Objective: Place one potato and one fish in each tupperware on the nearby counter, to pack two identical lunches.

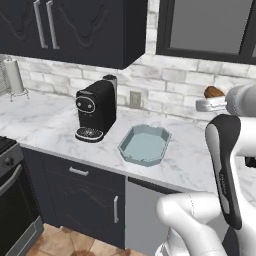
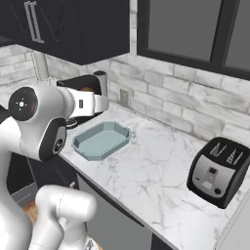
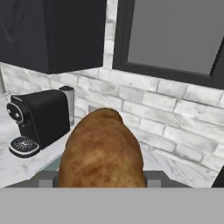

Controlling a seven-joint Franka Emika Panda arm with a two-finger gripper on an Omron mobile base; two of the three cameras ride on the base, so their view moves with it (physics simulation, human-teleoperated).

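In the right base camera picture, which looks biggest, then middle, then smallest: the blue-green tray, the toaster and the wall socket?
1. Toaster, though it sits nearer the camera
2. Tupperware tray, close to it
3. Wall socket

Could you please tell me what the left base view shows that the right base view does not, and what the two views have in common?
The left base view alone shows the paper towel roll on its stand and the stove at the left edge. The right base view alone shows the toaster on the counter. Both share the empty tupperware, the coffee machine, the wall outlet, the window and the arm, whose pincer holds a potato.
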